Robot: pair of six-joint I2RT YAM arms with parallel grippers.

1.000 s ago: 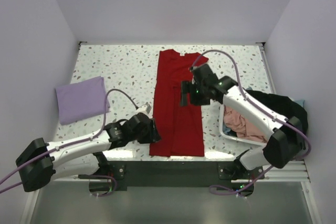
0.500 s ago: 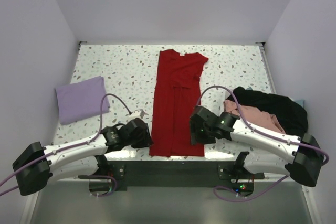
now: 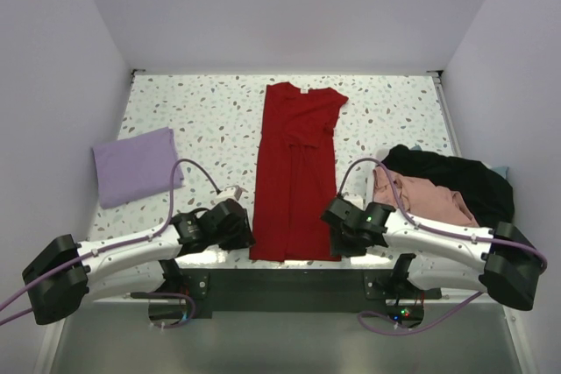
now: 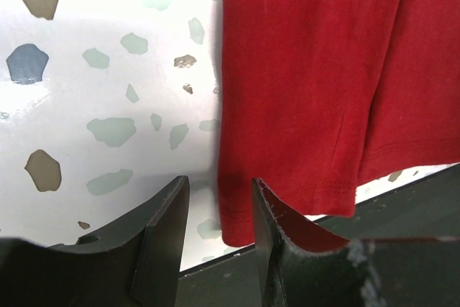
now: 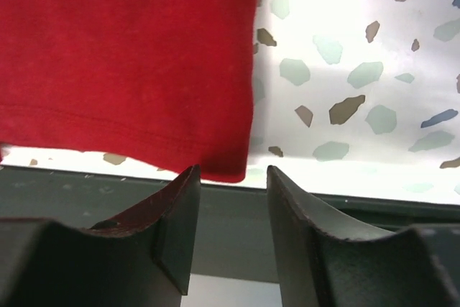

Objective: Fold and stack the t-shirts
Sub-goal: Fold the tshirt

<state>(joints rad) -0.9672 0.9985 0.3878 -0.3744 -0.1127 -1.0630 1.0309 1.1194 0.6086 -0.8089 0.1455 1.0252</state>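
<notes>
Lengthwise down the tabletop's (image 3: pixel 202 111) middle lies the red t-shirt (image 3: pixel 294 181), its near-edge hem corners sitting between the parted fingers of the left gripper (image 4: pixel 219 190) and the right gripper (image 5: pixel 230 176).

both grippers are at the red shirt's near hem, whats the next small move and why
Probably close both sets of jaws. The left gripper and right gripper each stand open astride a near hem corner of the red t-shirt, which lies flat as a long strip; pinching the corners should let them fold it.

Robot lab booth w/ plain white walls (image 3: pixel 289 15) boxing in speckled table (image 3: pixel 202 111).
</notes>
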